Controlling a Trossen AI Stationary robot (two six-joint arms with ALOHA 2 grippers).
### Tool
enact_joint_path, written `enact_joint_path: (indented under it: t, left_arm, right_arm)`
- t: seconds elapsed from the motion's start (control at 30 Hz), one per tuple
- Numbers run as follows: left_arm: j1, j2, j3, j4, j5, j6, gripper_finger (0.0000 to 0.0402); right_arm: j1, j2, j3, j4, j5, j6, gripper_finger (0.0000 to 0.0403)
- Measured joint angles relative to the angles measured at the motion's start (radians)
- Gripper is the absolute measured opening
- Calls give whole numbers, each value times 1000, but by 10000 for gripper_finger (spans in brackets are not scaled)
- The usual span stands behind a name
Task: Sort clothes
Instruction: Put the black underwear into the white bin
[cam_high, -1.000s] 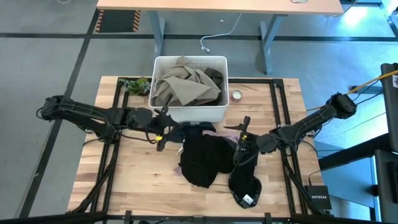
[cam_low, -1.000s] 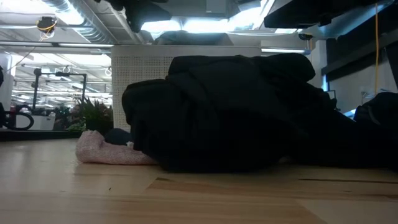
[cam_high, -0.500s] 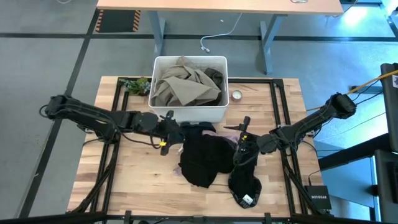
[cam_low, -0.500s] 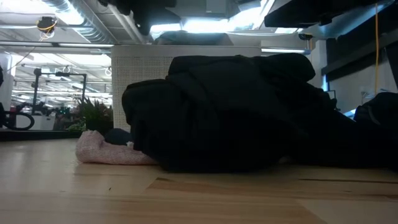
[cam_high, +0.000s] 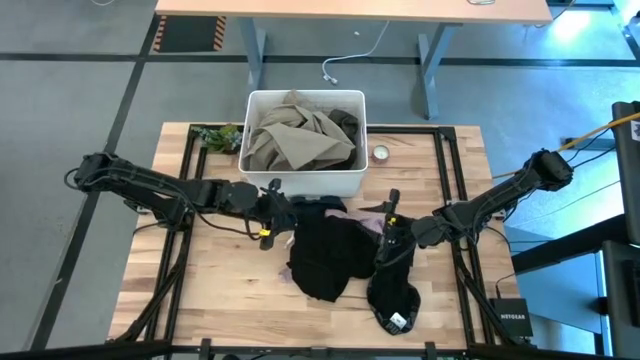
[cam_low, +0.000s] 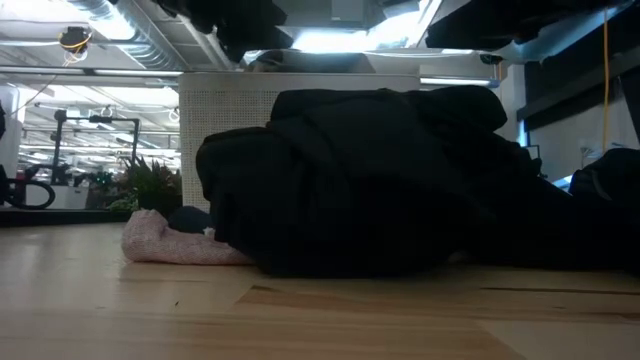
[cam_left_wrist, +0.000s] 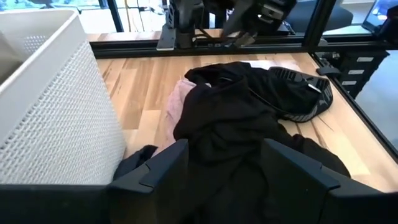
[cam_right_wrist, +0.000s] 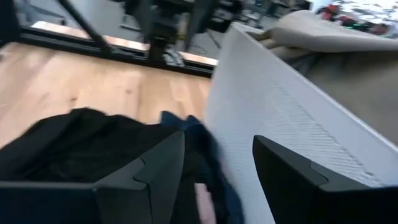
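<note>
The white bin (cam_high: 305, 140) stands at the far middle of the wooden table (cam_high: 230, 280), filled with the beige-khaki garment (cam_high: 298, 140) heaped over a dark olive garment (cam_high: 343, 125) that shows at the bin's right side. Just in front of the bin lies the black garment (cam_high: 330, 258), a crumpled heap spreading toward the table's near edge. In the low view a light pink garment (cam_low: 175, 243) lies flat on the wood at the heap's left edge, touching it, and in the left wrist view the same pink cloth peeks out from under the black folds. A small dark blue-grey garment (cam_right_wrist: 193, 134) lies against the foot of the bin's wall. The left claw (cam_high: 272, 205) hangs well above the table just in front of the bin, at the left edge of the black heap, its fingers (cam_left_wrist: 163, 168) spread apart with nothing between them. The right claw (cam_high: 388, 222) hangs at the right side of the heap, fingers parted and empty, pointing toward the bin. A small plant (cam_high: 216, 136) sits at the bin's left and a small round object (cam_high: 380, 153) at its right.
</note>
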Motion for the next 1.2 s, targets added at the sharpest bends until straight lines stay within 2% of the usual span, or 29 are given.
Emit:
enact_joint_path:
  t: [0.17, 0.3, 0.43, 0.63, 0.8, 0.97, 1.2]
  left_arm:
    - [0, 0, 0, -33, 0, -12, 198]
    - [0, -1, 0, -45, 0, -51, 198]
    - [0, -1, 0, -46, 0, -73, 198]
    - [0, -1, 0, -74, 0, -128, 198]
    - [0, -1, 0, -74, 0, -106, 198]
    - [0, -1, 0, -72, -1, -86, 198]
    - [1, -1, 0, -67, -2, -89, 198]
  right_arm:
    - [3, 0, 74, -97, 121, 36, 215]
    - [40, 6, 218, -380, 94, 120, 244]
    - [65, 26, 342, -703, -23, 273, 286]
    - [67, 34, 384, -1041, -350, 553, 314]
    - [67, 35, 289, -1097, -487, 677, 307]
    - [66, 35, 193, -1106, -545, 738, 299]
    - [66, 60, 100, -962, -612, 750, 295]
